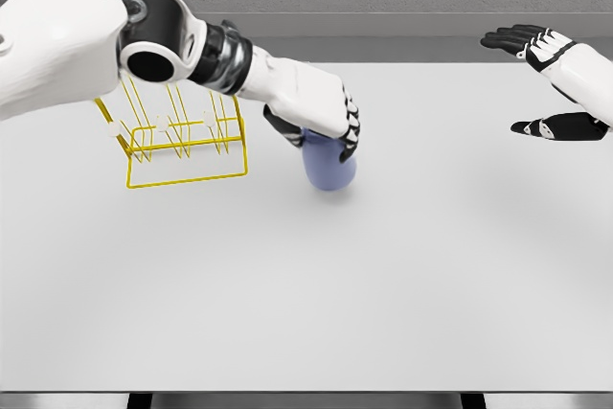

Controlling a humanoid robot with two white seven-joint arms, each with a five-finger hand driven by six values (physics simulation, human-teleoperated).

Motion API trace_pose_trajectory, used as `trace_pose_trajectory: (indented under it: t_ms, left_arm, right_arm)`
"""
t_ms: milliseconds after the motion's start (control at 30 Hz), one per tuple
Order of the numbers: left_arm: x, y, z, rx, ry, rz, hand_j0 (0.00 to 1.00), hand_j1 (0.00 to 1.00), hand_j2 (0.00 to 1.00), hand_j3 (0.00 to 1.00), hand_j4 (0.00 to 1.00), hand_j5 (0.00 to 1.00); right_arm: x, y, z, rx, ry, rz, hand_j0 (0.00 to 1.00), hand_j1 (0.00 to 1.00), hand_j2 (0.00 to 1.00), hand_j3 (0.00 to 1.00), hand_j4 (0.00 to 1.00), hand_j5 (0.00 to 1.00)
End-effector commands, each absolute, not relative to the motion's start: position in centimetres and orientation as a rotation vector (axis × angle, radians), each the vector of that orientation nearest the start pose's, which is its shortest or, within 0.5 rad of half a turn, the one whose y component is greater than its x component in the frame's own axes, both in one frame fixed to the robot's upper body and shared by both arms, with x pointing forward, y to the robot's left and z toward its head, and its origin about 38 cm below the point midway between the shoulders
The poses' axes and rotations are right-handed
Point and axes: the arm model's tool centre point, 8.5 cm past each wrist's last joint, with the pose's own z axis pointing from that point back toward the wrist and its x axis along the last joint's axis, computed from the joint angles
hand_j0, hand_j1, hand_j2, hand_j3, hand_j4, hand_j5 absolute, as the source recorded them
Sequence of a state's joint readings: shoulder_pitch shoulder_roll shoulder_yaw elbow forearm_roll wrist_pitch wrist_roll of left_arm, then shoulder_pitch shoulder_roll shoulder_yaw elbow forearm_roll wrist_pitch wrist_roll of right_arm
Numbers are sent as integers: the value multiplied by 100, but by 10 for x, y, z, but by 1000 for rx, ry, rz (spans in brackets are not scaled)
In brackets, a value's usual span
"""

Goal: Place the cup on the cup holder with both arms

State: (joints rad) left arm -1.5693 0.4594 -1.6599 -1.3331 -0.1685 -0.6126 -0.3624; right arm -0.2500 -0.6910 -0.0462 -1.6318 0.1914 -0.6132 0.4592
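Blue rounded plastic cup [329,168] sits on the white tabletop [402,275], left hand [321,112] curling its fingers [350,136] around it — the grasp step. Right hand [556,83] hovers far right, fingers spread; next comes a lift toward the yellow wire cup holder [182,136] just beside.

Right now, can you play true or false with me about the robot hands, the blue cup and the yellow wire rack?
1. The left hand is wrapped around the blue rounded cup. True.
2. The blue cup hangs on the yellow wire cup holder. False: it is beside the holder, to its right, under the left hand.
3. The right hand is holding the cup too. False: it is far off at the right edge, fingers spread, holding nothing.
4. The yellow holder stands on the white table. True.
5. The cup is red. False: it is blue.
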Motion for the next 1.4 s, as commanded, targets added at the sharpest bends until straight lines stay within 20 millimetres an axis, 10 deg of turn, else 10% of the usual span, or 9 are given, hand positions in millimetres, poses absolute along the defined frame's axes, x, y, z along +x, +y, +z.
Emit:
trace_pose_trajectory:
  t_ms: [0,1367]
  left_arm:
    - [460,71,305,-196,1431,2799,60,60,60,60,60,60]
    - [469,125,367,-392,1634,2737,59,59,59,59,59,59]
  right_arm:
    - [383,-362,273,-517,-1934,1470,100,100,100,100,100,100]
    - [382,-363,277,-528,-1943,1464,100,100,100,100,100,100]
